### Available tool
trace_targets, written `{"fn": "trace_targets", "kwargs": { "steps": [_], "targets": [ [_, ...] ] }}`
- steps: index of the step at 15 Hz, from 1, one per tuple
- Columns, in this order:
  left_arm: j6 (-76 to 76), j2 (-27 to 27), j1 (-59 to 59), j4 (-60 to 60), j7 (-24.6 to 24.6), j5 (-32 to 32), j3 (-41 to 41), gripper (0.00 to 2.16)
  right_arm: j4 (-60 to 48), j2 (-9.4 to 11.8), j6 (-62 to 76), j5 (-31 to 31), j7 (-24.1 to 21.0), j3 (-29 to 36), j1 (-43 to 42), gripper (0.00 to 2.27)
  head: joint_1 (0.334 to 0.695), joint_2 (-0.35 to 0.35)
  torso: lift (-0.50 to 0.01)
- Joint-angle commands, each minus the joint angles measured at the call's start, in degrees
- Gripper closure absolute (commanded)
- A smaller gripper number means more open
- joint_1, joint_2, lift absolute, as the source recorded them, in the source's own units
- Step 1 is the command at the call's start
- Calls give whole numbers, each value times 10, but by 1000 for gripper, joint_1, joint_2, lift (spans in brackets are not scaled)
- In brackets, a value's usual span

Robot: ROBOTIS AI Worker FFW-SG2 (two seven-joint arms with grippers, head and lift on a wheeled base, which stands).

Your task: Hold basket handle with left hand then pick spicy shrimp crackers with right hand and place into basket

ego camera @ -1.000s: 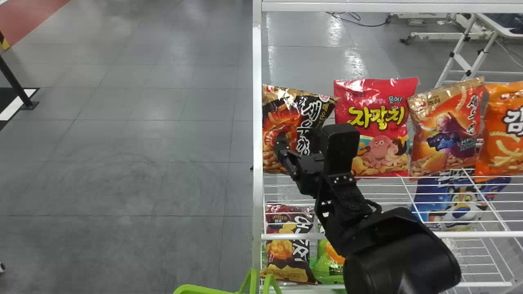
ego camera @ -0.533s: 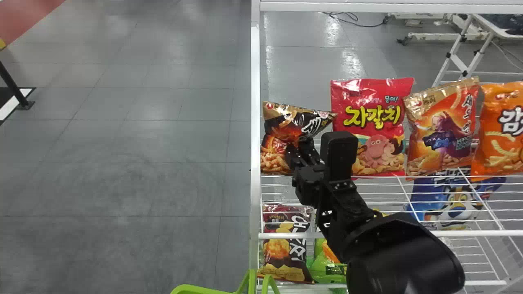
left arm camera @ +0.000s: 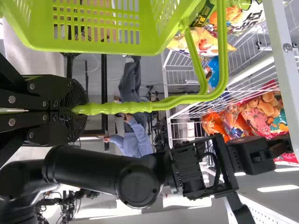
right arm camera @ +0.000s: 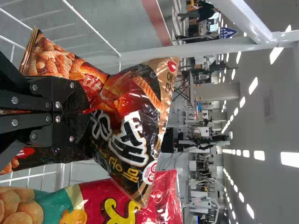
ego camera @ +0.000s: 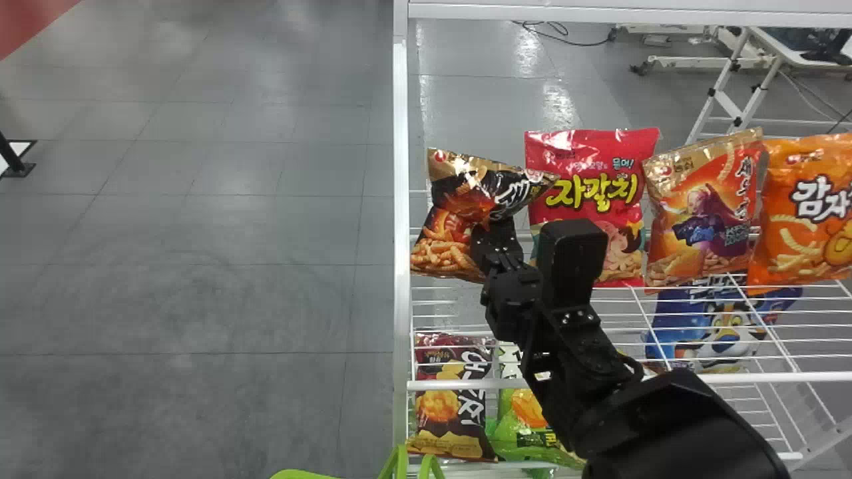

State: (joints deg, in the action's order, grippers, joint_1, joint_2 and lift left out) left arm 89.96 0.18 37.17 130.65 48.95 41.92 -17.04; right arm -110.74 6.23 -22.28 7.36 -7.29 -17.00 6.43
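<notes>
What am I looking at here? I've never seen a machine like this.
It's a robot with two black arms at a white wire rack. One picture looks forward and down from its head; the other two come from its left and right wrists, turned sideways. Its left hand grips the handle of a green basket. Its right hand pinches the spicy shrimp crackers, creasing the bag. Next to that, a red bag, a gold-topped bag and an orange bag stand on a shelf, with more snacks lower down.
</notes>
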Motion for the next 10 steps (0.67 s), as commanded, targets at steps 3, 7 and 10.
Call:
{"fn": "trace_targets", "kwargs": {
  "steps": [3,7,10],
  "targets": [
    [1,-3,6,8,-3,-1,4,1814,-107,32,-12,7,1,17,61,1588,695,-76,-37],
    [1,-3,6,9,-3,-2,8,1814,-237,56,-79,34,6,61,148,1588,695,-129,-37],
    [1,-3,6,9,-5,-3,7,1814,-313,76,-139,83,7,116,209,1588,695,-169,-37]
  ]
}}
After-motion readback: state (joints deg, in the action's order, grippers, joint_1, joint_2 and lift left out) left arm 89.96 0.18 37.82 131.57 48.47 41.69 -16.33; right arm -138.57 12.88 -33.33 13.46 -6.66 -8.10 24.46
